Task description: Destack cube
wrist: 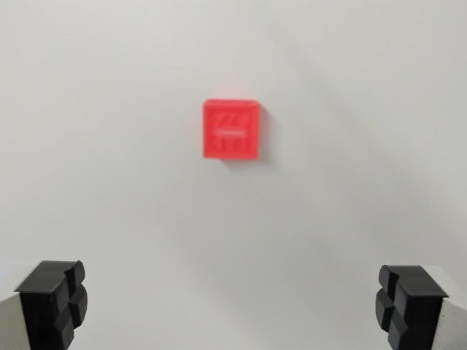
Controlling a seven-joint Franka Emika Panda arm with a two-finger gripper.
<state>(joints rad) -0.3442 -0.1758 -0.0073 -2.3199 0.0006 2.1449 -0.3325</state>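
Note:
A red cube (pixel 230 129) lies on the white surface, seen from above, slightly above the middle of the wrist view. Its top face carries an embossed pattern, blurred here. Whether another cube sits under it cannot be told from this angle. My gripper (pixel 233 306) hangs well above it and is open, with its two black fingertips (pixel 55 302) at the bottom corners of the picture and nothing between them. The cube stands nearly midway between the two fingers, farther up the picture.
A plain white table surface (pixel 109 182) fills the whole view. A faint shadow falls to the right of the cube.

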